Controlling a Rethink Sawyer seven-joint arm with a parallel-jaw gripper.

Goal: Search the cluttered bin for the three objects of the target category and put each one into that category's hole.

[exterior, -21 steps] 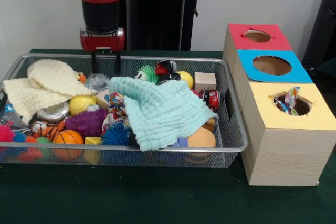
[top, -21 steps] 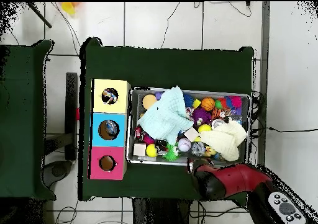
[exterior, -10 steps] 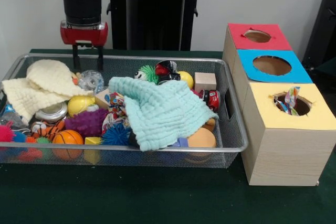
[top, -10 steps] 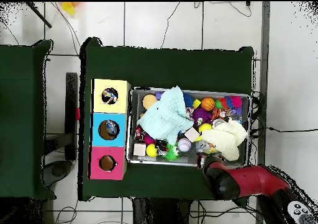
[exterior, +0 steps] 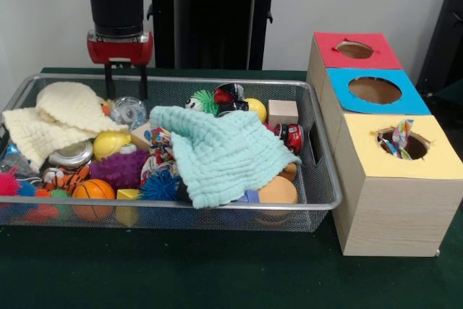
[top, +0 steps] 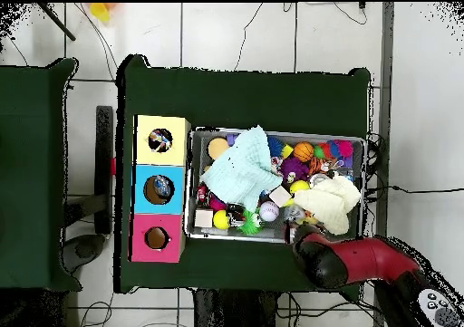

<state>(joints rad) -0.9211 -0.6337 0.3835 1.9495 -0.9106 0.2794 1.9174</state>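
The gripper (exterior: 126,83) hung at the far rim of the wire bin (exterior: 329,179), its two black fingers (exterior: 109,81) spread apart and holding nothing, tips just above a clear ball (exterior: 128,111) lying beside the cream cloth (exterior: 54,117); from overhead the red arm (top: 349,262) hid the gripper entirely. A mint cloth (exterior: 217,148) covered the bin's middle, hiding much of what lay under it, but an orange ball (exterior: 278,192) and most of a spiky blue ball (exterior: 158,186) showed. Beside the bin stood the sorting box (exterior: 394,215), where a striped item (exterior: 401,137) poked from the yellow hole (exterior: 404,143), while the contents of the blue hole (exterior: 375,90) and red hole (exterior: 354,50) could not be made out.
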